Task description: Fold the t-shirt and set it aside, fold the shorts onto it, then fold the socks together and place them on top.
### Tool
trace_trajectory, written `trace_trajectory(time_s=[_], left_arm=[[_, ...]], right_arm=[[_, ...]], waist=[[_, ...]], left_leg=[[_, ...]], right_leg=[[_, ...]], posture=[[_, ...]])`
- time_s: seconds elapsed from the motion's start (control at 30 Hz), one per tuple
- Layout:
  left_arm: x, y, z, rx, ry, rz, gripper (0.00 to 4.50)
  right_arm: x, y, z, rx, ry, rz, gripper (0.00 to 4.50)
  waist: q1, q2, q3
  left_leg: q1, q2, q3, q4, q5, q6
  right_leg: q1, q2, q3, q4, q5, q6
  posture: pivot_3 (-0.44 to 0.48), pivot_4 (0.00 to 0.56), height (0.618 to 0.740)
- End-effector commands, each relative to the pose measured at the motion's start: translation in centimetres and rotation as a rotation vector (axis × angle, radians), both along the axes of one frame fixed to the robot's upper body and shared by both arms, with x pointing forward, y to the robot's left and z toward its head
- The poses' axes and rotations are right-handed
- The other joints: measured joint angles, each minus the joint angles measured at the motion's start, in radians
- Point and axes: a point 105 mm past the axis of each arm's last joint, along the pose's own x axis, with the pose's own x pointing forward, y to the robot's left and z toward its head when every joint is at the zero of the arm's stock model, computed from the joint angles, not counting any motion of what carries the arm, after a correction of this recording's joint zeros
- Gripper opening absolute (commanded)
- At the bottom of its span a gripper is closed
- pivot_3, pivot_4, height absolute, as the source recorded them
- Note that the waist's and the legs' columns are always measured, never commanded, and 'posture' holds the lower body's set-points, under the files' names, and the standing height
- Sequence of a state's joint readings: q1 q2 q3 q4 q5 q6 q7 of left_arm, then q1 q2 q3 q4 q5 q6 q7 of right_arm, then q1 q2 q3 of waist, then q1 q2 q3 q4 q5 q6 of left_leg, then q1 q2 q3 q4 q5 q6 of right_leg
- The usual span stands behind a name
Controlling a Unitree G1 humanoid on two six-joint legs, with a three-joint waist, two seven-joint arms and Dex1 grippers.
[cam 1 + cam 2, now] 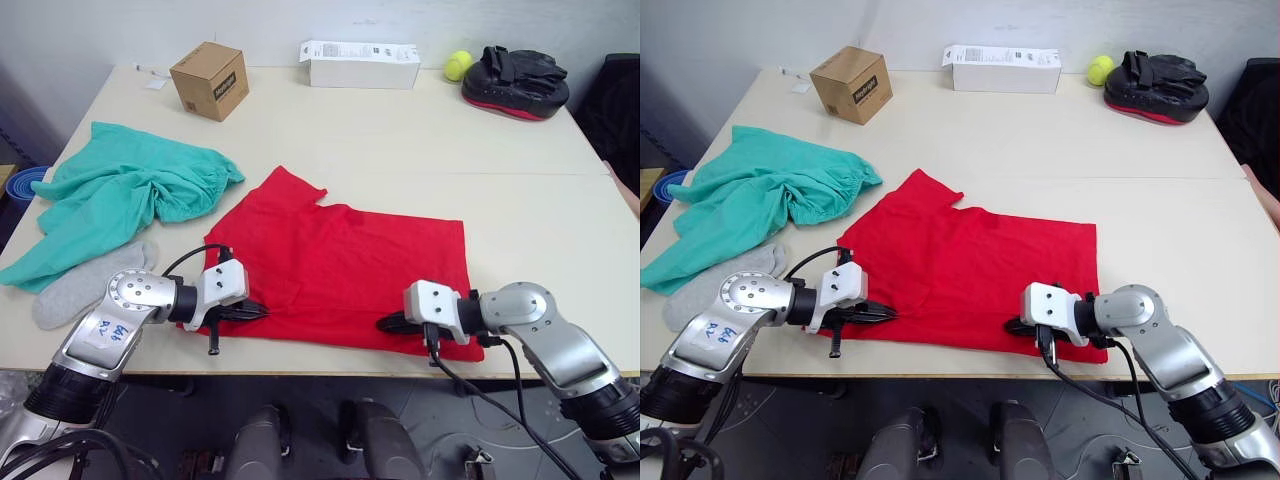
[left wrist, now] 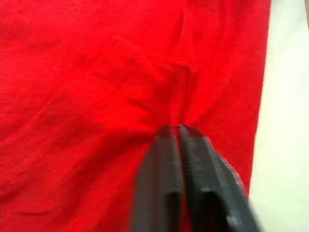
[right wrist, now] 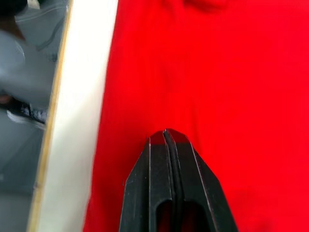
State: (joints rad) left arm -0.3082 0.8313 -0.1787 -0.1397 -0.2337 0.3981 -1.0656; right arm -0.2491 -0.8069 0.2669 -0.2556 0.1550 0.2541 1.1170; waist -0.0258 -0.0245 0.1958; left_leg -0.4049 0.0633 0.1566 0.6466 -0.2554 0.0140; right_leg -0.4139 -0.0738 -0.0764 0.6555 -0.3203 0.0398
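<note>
Both arms lie low along the near edge of the desk (image 1: 560, 215), bent at the elbow and pointing in toward each other. Left gripper (image 1: 262, 312) is pinched tight on the near left edge of the t-shirt (image 1: 350, 265), where the red cloth puckers at its tips, and the right gripper (image 1: 383, 325) is closed flat on the near right edge of the same shirt. That shirt lies spread out in the middle of the desk, with the shorts (image 1: 130, 195) bunched up to its left and the socks (image 1: 75, 285) just beside the left arm.
</note>
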Motion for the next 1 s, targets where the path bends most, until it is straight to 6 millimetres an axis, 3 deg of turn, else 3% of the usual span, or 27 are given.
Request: trace_trajectory(time_s=[0.03,0.27,0.4,0.5,0.63,0.7,0.77,0.87,1.0], left_arm=[[0.2,0.4,-1.5,0.029,0.045,0.042,0.03],[-0.7,1.1,-2.4,0.018,0.082,0.046,0.03],[-1.4,1.4,-2.6,0.005,0.100,0.045,0.03],[-1.8,1.4,-2.6,-0.008,0.107,0.046,0.03],[-1.7,1.6,-2.7,-0.019,0.107,0.061,0.03],[-1.7,1.7,-2.7,-0.019,0.106,0.058,0.03],[-1.7,1.7,-2.6,-0.017,0.100,0.054,0.03],[-1.7,1.6,-2.4,-0.021,0.094,0.051,0.03],[-1.7,1.6,-2.3,-0.022,0.092,0.053,0.03]], right_arm=[[-0.5,-1.9,-1.6,-0.092,0.012,-0.016,0.00],[-1.4,-10.3,-0.8,-0.214,0.025,-0.177,0.00],[-1.3,-13.4,0.5,-0.242,0.009,-0.252,0.00],[-0.6,-12.1,2.1,-0.127,0.003,-0.258,0.00],[0.1,-6.7,4.7,0.111,0.024,-0.201,0.00],[0.0,-3.6,5.1,0.173,0.041,-0.134,0.00],[-0.2,-0.8,4.8,0.198,0.053,-0.073,0.00],[-0.5,1.5,3.0,0.172,0.067,-0.032,0.00],[-0.8,0.8,-0.5,0.025,0.062,-0.030,0.00]], waist=[[0.001,0.000,-0.001],[0.012,-0.005,-0.007],[0.008,-0.006,-0.010],[-0.004,-0.005,-0.010],[-0.009,-0.001,-0.009],[-0.008,0.000,-0.009],[-0.004,-0.001,-0.010],[-0.002,-0.001,-0.010],[-0.002,-0.001,-0.010]], left_leg=[[0.001,0.000,0.000,0.000,0.000,0.000],[0.005,-0.001,0.000,0.001,-0.002,-0.002],[0.006,-0.001,0.000,0.000,-0.003,-0.001],[0.006,0.000,0.000,-0.001,-0.002,-0.001],[0.007,0.001,0.000,-0.003,0.000,0.000],[0.007,0.001,0.000,-0.003,0.000,0.000],[0.007,0.002,0.000,-0.004,0.000,-0.002],[0.006,0.001,-0.001,-0.006,-0.002,-0.006],[0.003,0.001,0.000,-0.006,-0.002,-0.002]], right_leg=[[0.001,0.000,0.000,0.000,0.000,0.000],[0.006,-0.002,0.000,-0.003,0.001,0.001],[0.007,-0.002,0.000,-0.003,0.000,0.000],[0.006,-0.002,0.000,-0.003,0.000,-0.001],[0.006,0.000,0.000,-0.002,-0.001,-0.001],[0.005,0.000,0.000,-0.001,-0.001,-0.001],[0.004,0.001,0.000,-0.001,-0.001,-0.002],[0.003,0.000,0.000,-0.002,-0.002,-0.002],[0.001,-0.001,-0.001,-0.002,-0.001,-0.002]], posture=[[0.000,0.150,0.740],[0.000,0.150,0.740],[0.000,0.150,0.740],[0.000,0.150,0.740],[0.000,0.150,0.740],[0.000,0.150,0.740],[0.000,0.150,0.740],[0.000,0.150,0.740],[0.000,0.150,0.740]])
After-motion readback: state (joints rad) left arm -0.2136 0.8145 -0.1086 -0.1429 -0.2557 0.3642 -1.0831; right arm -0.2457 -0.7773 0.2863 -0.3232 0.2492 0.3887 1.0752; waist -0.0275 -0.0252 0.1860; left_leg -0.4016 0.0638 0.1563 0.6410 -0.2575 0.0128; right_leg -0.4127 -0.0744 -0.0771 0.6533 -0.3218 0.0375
